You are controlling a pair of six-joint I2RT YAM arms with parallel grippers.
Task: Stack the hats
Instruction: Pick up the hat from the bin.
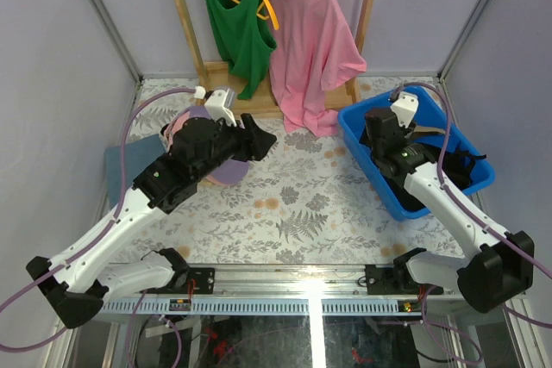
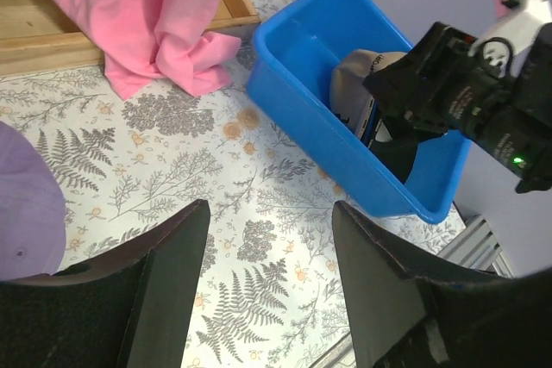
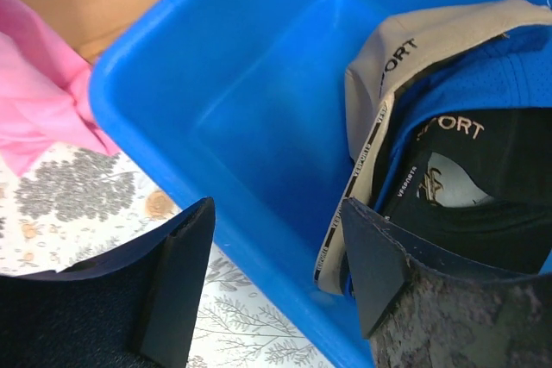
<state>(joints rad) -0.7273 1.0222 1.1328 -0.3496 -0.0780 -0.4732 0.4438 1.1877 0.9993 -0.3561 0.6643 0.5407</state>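
Observation:
A lavender cap (image 1: 228,172) lies on the floral table under my left arm; its edge shows in the left wrist view (image 2: 26,208). A bit of pink cap (image 1: 172,132) peeks out beside that arm. A tan cap (image 3: 405,53), a bright blue cap (image 3: 496,71) and a black cap with a pale grey emblem (image 3: 470,187) sit nested in the blue bin (image 3: 259,118). My left gripper (image 1: 259,140) (image 2: 269,213) is open and empty above the table. My right gripper (image 1: 385,146) (image 3: 276,213) is open and empty over the bin's near wall, next to the tan cap.
The blue bin (image 1: 371,170) stands at the right. A pink T-shirt (image 1: 306,40) and a green tank top (image 1: 237,28) hang on a wooden rack (image 1: 250,101) at the back. A blue-grey cloth (image 1: 121,168) lies at the left.

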